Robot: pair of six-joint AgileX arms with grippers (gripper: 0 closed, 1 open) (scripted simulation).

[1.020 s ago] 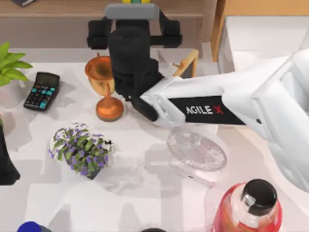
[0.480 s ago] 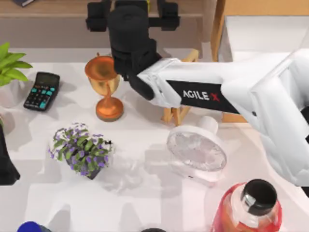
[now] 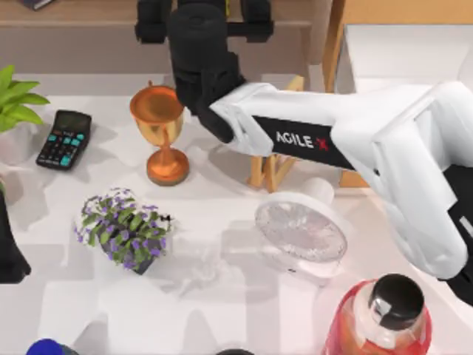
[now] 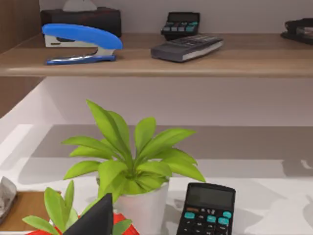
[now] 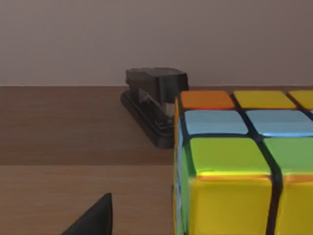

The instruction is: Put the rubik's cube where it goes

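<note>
Rubik's cube (image 5: 244,161) beside black stapler (image 5: 154,110)

Small rubik's cube (image 5: 244,166) of coloured squares: glossy plastic, smooth, dark grid lines. Brown wooden shelf (image 5: 73,147): matt, fine grain. Black stapler (image 5: 154,105): satin plastic. Copper-coloured trophy cup (image 3: 159,133): polished metal. White table (image 3: 222,296): smooth, faintly reflective.

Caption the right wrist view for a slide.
Rubik's cube on a wooden shelf, a black stapler behind it.
</note>
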